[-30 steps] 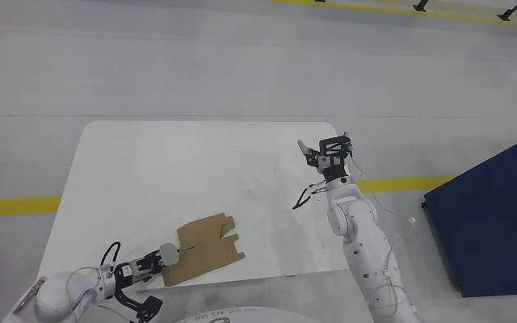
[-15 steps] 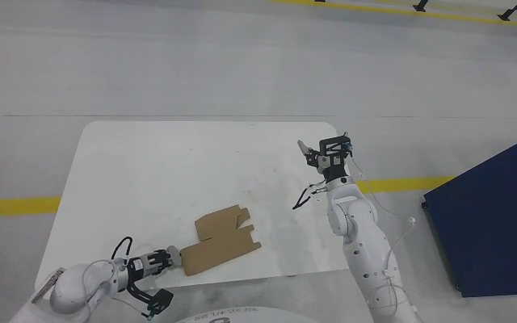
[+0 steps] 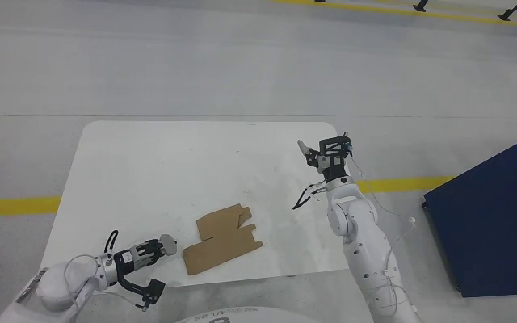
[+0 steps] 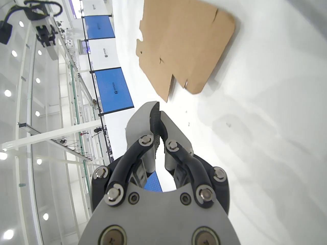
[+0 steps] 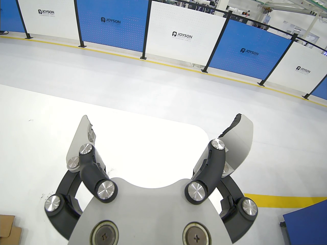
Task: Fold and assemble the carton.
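Observation:
The carton [image 3: 224, 238] is a flat brown cardboard blank with notched flaps, lying on the white table [image 3: 161, 169] near its front edge. It fills the far part of the left wrist view as the same flat carton [image 4: 181, 41]. My left gripper [image 3: 166, 243] sits just to the carton's left, a small gap away, with its fingers shut and nothing between them [image 4: 156, 113]. My right gripper [image 3: 323, 149] hangs over the table's right side, well away from the carton, and stands open and empty [image 5: 163, 126]. A corner of the carton [image 5: 9, 228] peeks in at the right wrist view's edge.
The table's front edge runs just below the carton and the left arm. A dark blue panel [image 3: 481, 218] stands on the floor to the right of the table. Blue and white fence panels [image 5: 178, 39] ring the floor beyond.
The carton slid right along the front edge, pushed or carried by my left gripper. My left gripper has since let it go and drawn back to the left. The right arm has kept still.

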